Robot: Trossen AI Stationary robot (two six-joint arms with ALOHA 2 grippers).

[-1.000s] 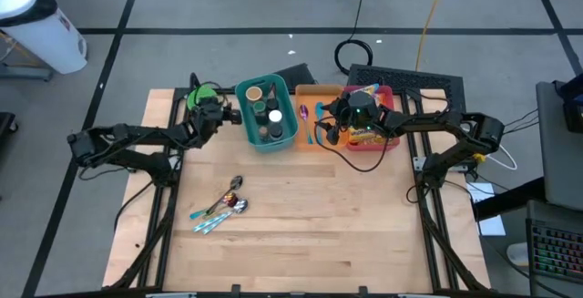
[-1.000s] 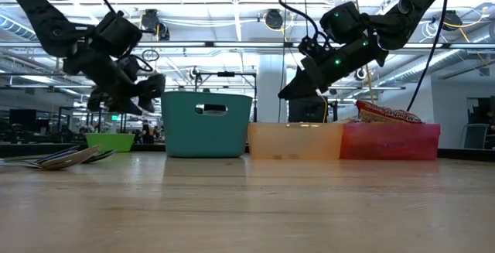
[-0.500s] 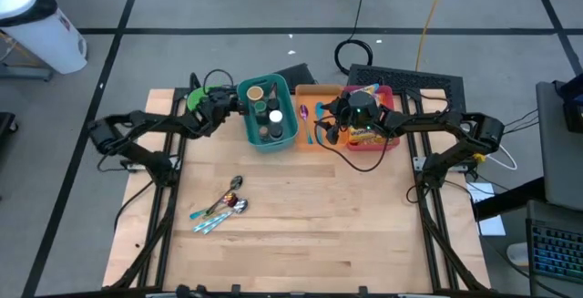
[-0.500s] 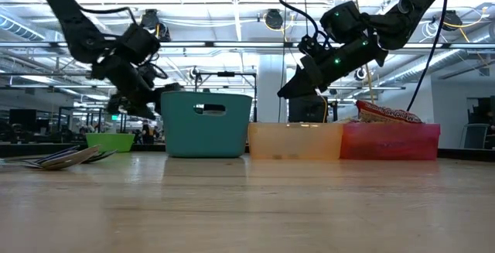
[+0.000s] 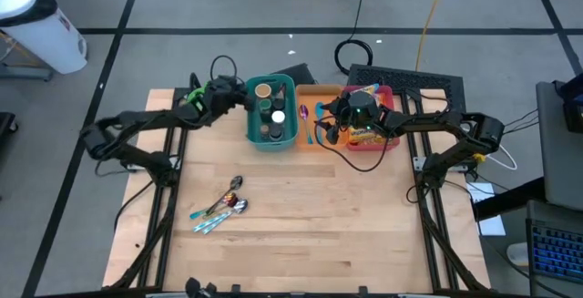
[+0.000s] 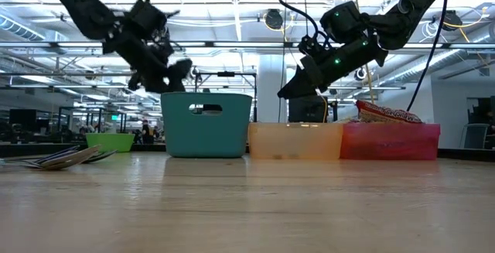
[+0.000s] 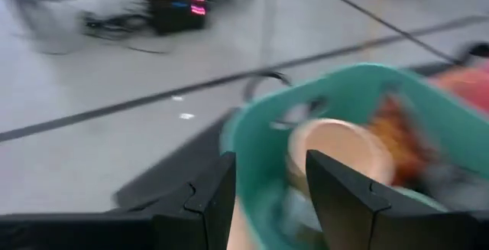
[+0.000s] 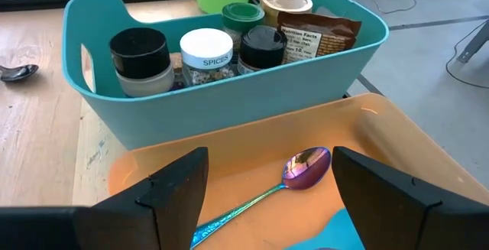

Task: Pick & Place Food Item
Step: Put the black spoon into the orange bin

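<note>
From above, the left gripper [image 5: 239, 95] hangs at the far-left rim of the teal bin [image 5: 290, 134], which holds jars and a brown food packet [image 8: 312, 37]. The right gripper [image 5: 330, 127] waits over the orange tray [image 5: 310, 141]. Low view: both grippers are raised. Wrist views: left fingers [image 7: 210, 196] part-open, holding nothing; right fingers [image 8: 179, 181] wide, over a purple spoon [image 8: 304, 163].
</note>
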